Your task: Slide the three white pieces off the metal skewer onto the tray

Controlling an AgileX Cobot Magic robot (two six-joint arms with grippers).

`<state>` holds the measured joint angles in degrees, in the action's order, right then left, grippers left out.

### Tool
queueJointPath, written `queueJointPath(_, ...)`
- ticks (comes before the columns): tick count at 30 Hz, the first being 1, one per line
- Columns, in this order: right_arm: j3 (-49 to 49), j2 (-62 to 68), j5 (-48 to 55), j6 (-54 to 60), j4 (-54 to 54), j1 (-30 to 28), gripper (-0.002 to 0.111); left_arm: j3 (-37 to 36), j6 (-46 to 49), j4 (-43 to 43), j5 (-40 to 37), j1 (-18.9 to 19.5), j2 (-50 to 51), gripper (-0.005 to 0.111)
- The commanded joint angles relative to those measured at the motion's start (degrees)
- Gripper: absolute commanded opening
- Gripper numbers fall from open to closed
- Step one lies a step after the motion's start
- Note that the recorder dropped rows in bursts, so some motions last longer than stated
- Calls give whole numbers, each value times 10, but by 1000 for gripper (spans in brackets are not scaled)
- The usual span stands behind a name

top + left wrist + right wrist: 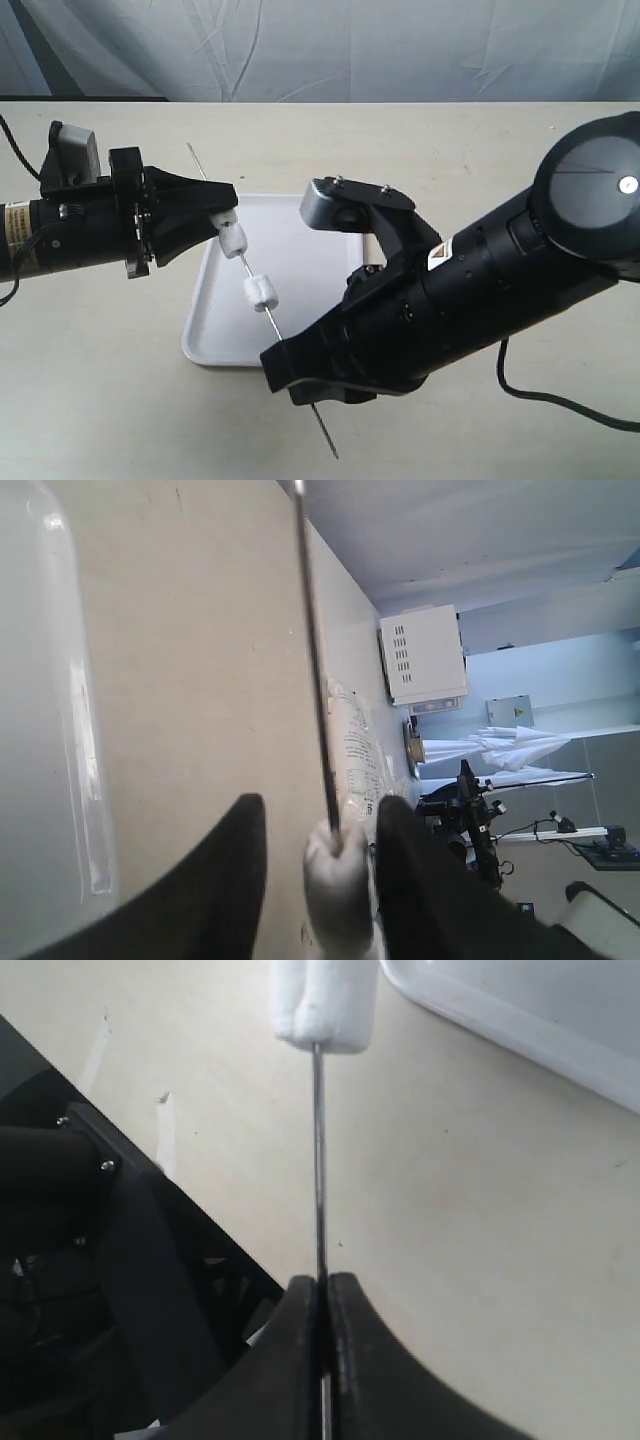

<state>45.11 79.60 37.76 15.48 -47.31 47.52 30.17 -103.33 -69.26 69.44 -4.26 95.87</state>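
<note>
Arms converge from both sides over the tray (215,335), which lies flat on the tan table (90,400). My left arm reaches in level from the left, and the left gripper (224,213) has its fingers spread either side of the farthest piece (340,880), with a clear gap on one side. My right arm slants in from the near right, and the right gripper (283,372) is pinched tight on the metal skewer (270,318), which slants above the tray from far left to near right. All three white pieces (234,242) are on the rod; the nearest piece (259,291) sits apart from the other two. The right arm's bulk hides the tray's near right corner. The left wrist view cuts the farthest piece off, so I cannot tell whether the other finger touches it.
</note>
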Motion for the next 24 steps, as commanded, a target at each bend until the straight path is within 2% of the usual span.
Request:
queueJointPath(1, -2, 2, -12, 6, -2, -1, -1, 2, 0, 0, 5, -5, 0, 19)
queueJointPath(6, -2, 2, -19, 6, 5, -1, -1, 2, -1, 7, 5, -5, 0, 18)
queueJointPath(11, -43, 1, -2, 11, 6, -1, -1, 2, 6, 61, 5, -4, 0, 18)
queueJointPath(14, -70, -6, -6, 33, -11, -1, -1, 2, 10, 80, 5, -3, 0, 10)
queueJointPath(16, -91, -21, -8, 41, -20, -1, -1, 2, 40, 92, 5, 4, 0, 0)
queueJointPath(20, -120, -59, -3, 41, -20, -1, -1, 2, 45, 101, 5, 31, 0, 0)
queueJointPath(24, -129, -71, -12, 41, -22, -1, -1, 2, 45, 105, 5, 36, 0, 0)
